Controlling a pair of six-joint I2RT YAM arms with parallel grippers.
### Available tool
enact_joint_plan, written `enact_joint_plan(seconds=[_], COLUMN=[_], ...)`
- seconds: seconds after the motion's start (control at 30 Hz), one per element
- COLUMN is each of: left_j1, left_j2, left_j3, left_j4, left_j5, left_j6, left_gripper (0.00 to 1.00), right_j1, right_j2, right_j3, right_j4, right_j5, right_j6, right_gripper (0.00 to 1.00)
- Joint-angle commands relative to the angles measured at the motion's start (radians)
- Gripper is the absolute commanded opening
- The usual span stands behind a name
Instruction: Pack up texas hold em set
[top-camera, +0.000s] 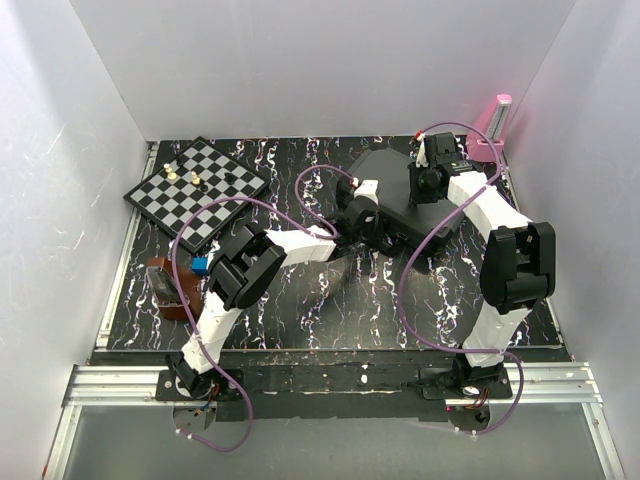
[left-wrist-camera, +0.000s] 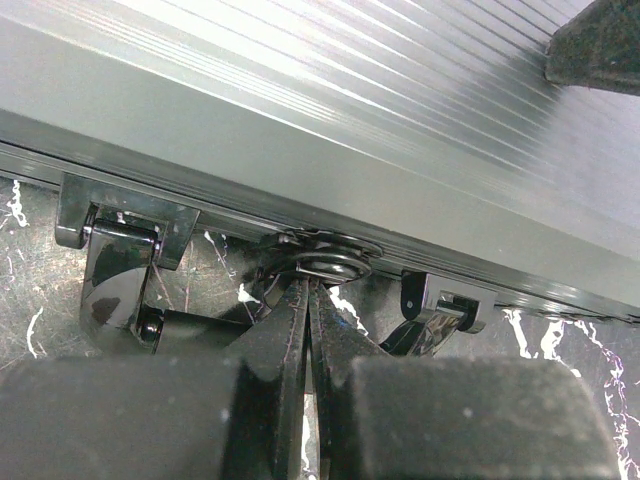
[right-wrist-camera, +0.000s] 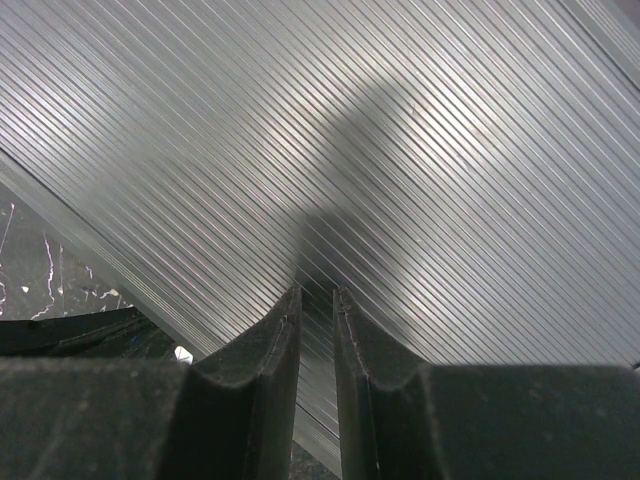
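Observation:
The texas hold em set is a closed briefcase (top-camera: 395, 180) with a ribbed lid, lying at the back centre of the marbled table. Chips and card boxes are hidden inside. My left gripper (top-camera: 362, 215) is at the case's front edge. In the left wrist view it (left-wrist-camera: 308, 285) is shut, tips against a metal ring mount (left-wrist-camera: 325, 262) between the two shiny hinged ends of the carry handle. My right gripper (top-camera: 428, 180) rests tip-down on the ribbed lid (right-wrist-camera: 400, 150); its jaws (right-wrist-camera: 317, 292) stand slightly open with nothing between them.
A black-and-white chessboard (top-camera: 195, 190) with a few pieces lies at the back left. A brown object (top-camera: 170, 285) and a small blue block (top-camera: 200, 265) sit near the left edge. A pink stand (top-camera: 495, 125) is at the back right. White walls enclose the table.

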Motion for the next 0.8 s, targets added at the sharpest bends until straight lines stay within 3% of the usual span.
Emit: enact_joint_plan(seconds=[0.0,0.77], left_j1=[0.018,0.044], left_j2=[0.058,0.046], left_j3=[-0.036,-0.123], left_j4=[0.000,0.023], left_j5=[-0.014,-0.040], left_j6=[-0.016,-0.048], left_gripper=[0.00,0.00], right_j1=[-0.003,-0.003], right_j2=[-0.016,-0.020], right_j3=[-0.026,-0.030], right_j4=[-0.060,-0.060], right_j5=[-0.014,-0.014], right_j6=[0.007,0.007], right_gripper=[0.26,0.26])
